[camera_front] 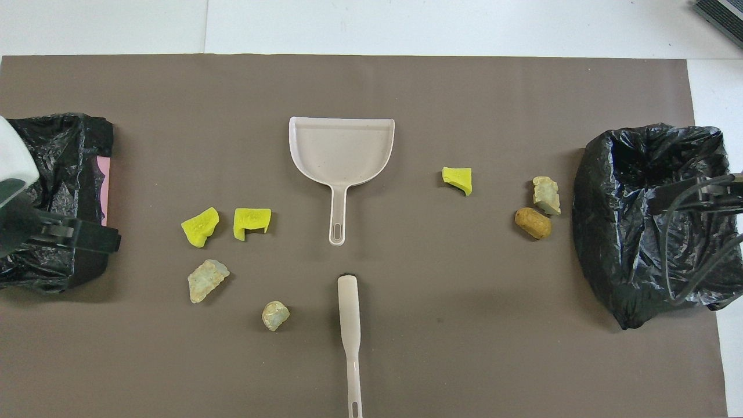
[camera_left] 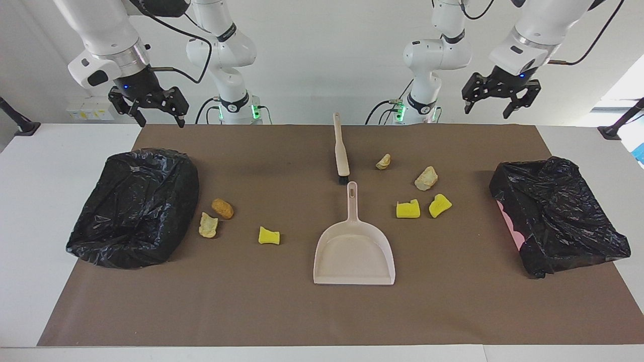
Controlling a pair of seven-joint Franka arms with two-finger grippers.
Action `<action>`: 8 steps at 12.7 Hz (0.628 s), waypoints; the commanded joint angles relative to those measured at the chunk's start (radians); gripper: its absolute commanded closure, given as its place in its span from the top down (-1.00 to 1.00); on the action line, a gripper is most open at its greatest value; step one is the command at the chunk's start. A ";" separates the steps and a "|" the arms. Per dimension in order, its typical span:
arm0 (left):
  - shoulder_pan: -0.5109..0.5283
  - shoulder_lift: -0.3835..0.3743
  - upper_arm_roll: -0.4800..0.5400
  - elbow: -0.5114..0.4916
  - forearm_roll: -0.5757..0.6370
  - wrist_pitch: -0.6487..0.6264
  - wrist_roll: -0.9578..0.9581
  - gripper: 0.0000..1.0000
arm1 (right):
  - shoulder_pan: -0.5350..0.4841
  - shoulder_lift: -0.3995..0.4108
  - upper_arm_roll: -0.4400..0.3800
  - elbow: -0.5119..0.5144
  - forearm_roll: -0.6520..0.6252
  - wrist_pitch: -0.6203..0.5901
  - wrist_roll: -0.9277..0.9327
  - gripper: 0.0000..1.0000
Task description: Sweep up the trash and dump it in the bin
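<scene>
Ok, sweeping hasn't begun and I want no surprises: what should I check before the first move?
1. Left gripper open, empty: ok.
2. Right gripper open, empty: ok.
3. Brush lying free, nearer the robots than the dustpan: ok.
4. Dustpan flat, empty: ok.
5. Seven scraps on the mat, such as the brown lump; none binned: ok.
6. Bins open enough: cannot tell.

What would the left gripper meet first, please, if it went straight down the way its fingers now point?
Probably the brown mat near the robots' edge; the open left gripper hangs high, with no scrap below it, though depth is unclear.
</scene>
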 commanded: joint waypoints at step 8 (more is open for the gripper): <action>-0.002 -0.223 -0.357 -0.495 -0.174 0.319 -0.327 1.00 | 0.171 0.300 0.009 0.175 0.015 0.128 0.175 1.00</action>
